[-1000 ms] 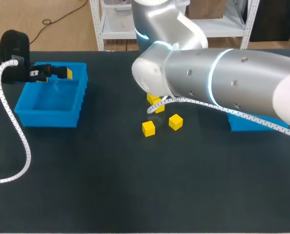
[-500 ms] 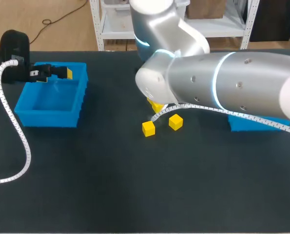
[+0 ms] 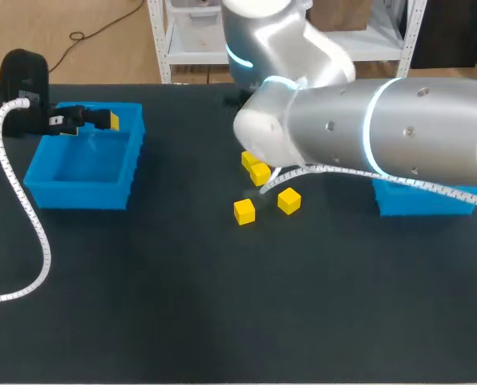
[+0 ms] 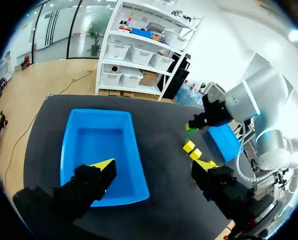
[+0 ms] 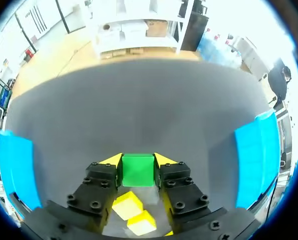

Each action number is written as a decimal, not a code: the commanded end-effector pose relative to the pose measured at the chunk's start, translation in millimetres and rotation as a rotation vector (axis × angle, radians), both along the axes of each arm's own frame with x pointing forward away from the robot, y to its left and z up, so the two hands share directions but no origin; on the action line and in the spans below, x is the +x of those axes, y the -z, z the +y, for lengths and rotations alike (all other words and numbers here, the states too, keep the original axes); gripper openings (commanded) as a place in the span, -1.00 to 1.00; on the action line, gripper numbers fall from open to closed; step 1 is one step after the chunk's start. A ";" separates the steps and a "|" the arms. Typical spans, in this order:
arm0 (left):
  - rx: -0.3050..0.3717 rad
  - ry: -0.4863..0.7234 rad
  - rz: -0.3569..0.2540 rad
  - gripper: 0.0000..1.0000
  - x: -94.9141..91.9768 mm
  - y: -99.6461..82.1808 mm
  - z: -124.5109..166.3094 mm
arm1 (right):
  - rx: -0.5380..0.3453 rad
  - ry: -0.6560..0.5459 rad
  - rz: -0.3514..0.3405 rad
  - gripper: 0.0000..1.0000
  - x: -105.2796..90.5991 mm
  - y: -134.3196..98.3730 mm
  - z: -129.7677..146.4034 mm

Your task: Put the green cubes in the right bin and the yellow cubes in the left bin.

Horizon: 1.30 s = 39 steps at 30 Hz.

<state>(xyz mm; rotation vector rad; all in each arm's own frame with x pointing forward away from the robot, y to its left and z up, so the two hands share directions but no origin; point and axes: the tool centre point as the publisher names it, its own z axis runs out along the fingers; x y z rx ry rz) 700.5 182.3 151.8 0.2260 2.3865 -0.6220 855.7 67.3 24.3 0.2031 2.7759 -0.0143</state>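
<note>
- Underneath everything, a dark table [image 3: 142, 305] carries two blue bins and a few cubes.
- From the right, the right arm [image 3: 382, 128] reaches past the middle. Its silver bulk hides its own gripper in the head view.
- At the table's left edge sits the left arm [image 3: 22, 80], with a white ribbed cable trailing from it.
- On the table's left side stands the left bin [image 3: 78, 195], with nothing visible inside it.
- Partly hidden under the right arm is the right bin [image 3: 422, 204], on the table's right side.
- Over the left bin's far rim hangs the left gripper [image 4: 154, 165], its fingers wide apart with nothing between them.
- The right gripper [image 5: 137, 162] is clamped on a green cube [image 5: 137, 171], one yellow tip pressed to each side. It holds the cube clear of the table, between the two bins.
- Four yellow cubes lie loose near the table's middle:
  - a touching pair [image 3: 256, 168] sits just beside the right arm;
  - a third [image 3: 289, 200] and a fourth [image 3: 244, 211] lie nearer the front, close together but apart.
</note>
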 end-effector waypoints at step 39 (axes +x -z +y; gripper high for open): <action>-0.010 0.006 -0.007 1.00 -0.4 1.7 2.1 | 0.170 0.435 -0.147 -1.00 -77.3 -48.4 -278.3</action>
